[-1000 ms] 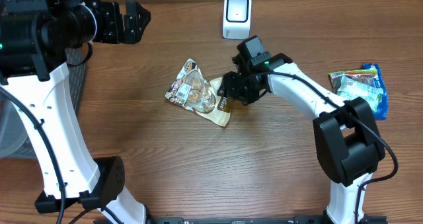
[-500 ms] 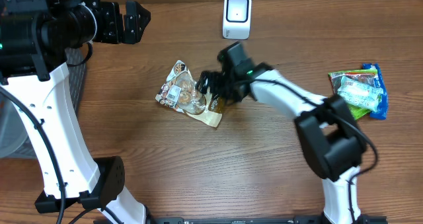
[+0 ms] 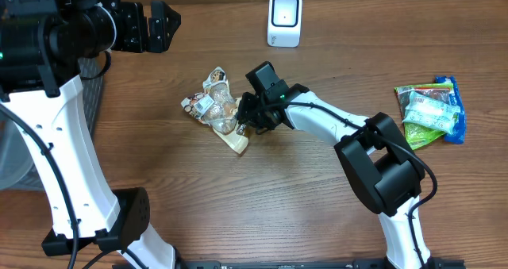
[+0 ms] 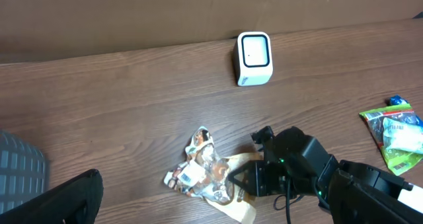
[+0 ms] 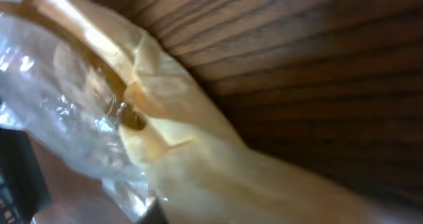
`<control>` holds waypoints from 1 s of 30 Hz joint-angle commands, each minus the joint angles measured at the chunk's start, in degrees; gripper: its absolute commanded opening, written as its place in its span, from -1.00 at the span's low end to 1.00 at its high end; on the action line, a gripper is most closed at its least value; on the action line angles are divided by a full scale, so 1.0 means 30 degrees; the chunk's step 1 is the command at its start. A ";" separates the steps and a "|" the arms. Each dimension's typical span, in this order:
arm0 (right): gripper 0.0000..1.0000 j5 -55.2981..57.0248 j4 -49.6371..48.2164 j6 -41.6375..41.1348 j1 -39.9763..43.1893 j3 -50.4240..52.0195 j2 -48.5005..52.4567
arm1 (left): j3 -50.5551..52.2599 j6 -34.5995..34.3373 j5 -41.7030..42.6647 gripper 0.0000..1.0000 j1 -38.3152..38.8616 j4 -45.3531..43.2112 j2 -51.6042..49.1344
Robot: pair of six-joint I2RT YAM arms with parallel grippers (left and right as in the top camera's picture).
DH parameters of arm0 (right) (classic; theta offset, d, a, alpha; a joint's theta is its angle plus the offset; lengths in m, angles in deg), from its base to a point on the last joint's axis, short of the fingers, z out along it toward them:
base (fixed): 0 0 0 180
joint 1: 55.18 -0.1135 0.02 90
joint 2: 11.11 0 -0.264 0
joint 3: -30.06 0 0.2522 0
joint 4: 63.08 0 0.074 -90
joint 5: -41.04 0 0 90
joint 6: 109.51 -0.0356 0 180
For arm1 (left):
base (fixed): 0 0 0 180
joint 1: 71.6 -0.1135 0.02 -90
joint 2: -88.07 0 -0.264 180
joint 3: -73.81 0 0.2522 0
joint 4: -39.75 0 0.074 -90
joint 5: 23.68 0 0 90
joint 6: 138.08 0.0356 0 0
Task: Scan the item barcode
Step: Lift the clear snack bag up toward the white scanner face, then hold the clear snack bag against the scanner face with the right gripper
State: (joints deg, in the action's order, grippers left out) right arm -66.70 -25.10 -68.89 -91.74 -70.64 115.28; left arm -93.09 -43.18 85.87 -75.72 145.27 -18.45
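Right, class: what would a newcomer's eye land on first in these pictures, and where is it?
The right gripper, in the middle of the wooden table, is shut on a crumpled snack packet. Behind it, at the far edge, stands the white barcode scanner; green and blue packets lie at the right edge.

The left arm [image 3: 62, 170] and the right arm [image 3: 319, 123] are each showing smooth white link shells between chunky black joint housings. A thin black cable [image 3: 434, 182] is looping beside the right arm's links — a small green light [image 3: 279, 97] is glowing near its wrist.
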 commanded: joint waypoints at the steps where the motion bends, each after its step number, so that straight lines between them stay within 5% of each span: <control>1: -0.93 0.0328 0.0510 -0.0095 0.0197 0.0437 0.0947 | -0.0117 0.0364 0.0277 0.99 0.0058 -0.0022 -0.0117; 9: -0.93 -0.4794 0.0240 0.6404 0.2521 0.0430 -0.1821 | -0.0117 0.0364 0.0277 1.00 0.0058 -0.0022 -0.0117; 18: -0.93 -0.8131 0.2470 0.9908 0.5982 0.0430 -0.6630 | -0.0117 0.0364 0.0277 0.99 0.0058 -0.0022 -0.0117; 30: -0.92 -0.4889 0.2514 1.1613 0.8123 0.0430 -0.9683 | -0.0117 0.0364 0.0277 0.99 0.0058 -0.0022 -0.0117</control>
State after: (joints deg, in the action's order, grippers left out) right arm -85.89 -17.31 -35.80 -67.85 -69.11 88.83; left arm -93.09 -43.18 85.87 -75.72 145.27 -18.45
